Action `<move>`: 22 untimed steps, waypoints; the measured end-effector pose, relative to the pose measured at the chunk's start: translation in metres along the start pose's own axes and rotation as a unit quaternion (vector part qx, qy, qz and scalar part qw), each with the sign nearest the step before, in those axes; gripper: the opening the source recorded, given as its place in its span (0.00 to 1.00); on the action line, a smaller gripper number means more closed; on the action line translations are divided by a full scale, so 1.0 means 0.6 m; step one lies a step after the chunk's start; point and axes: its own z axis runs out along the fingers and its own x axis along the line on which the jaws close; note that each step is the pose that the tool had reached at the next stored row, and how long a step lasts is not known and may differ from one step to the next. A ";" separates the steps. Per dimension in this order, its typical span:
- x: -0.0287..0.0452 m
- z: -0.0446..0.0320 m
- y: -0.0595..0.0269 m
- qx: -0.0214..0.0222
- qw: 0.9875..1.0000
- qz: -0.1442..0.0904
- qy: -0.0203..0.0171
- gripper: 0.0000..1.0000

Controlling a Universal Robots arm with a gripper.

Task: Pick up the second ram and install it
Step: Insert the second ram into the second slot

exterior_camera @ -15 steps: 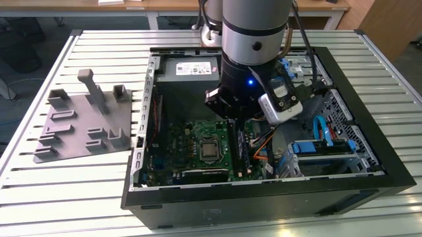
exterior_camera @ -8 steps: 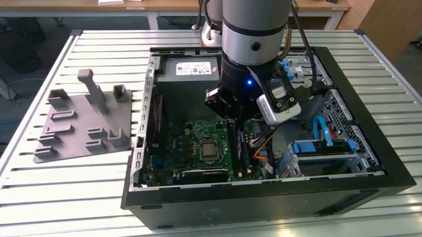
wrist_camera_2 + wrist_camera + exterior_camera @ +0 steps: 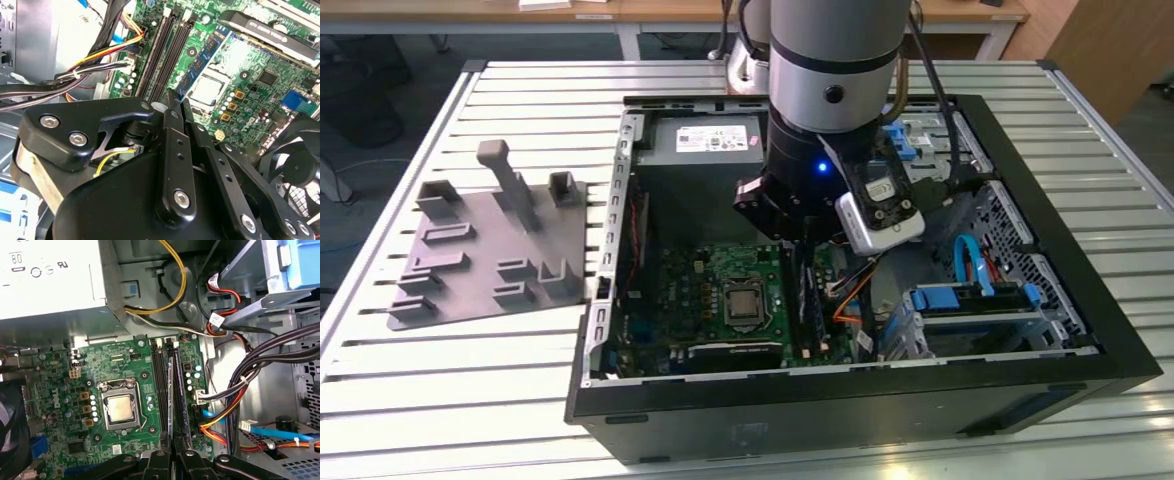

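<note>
Two fingers (image 3: 159, 463) are clamped on the ram (image 3: 204, 57), which sticks out ahead of them, thin edge down, along the black slots (image 3: 161, 385) of the motherboard (image 3: 125, 360). I cannot tell if it touches a slot. The processor (image 3: 120, 409) lies to one side of the fingers and cables (image 3: 235, 405) to the other. A grey plate (image 3: 494, 250) rests on the desk (image 3: 454, 380), well apart.

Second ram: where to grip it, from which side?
Pinch the second ram across its flat faces at the upper long edge, from above: it stands on edge along the slots, so the contact edge stays free. The gripper holds it so.
</note>
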 end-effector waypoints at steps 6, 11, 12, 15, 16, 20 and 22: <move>0.000 0.000 0.000 0.001 1.000 0.016 0.000 0.14; 0.000 0.001 0.000 0.001 1.000 0.028 0.000 0.14; 0.000 0.001 0.000 0.002 1.000 0.031 0.000 0.14; 0.000 0.001 0.000 0.002 0.999 0.039 0.000 0.14; 0.000 0.001 0.000 0.002 0.999 0.041 0.000 0.14; 0.000 0.001 0.000 0.003 0.999 0.052 0.000 0.14; 0.000 0.002 0.000 0.003 0.998 0.057 0.000 0.14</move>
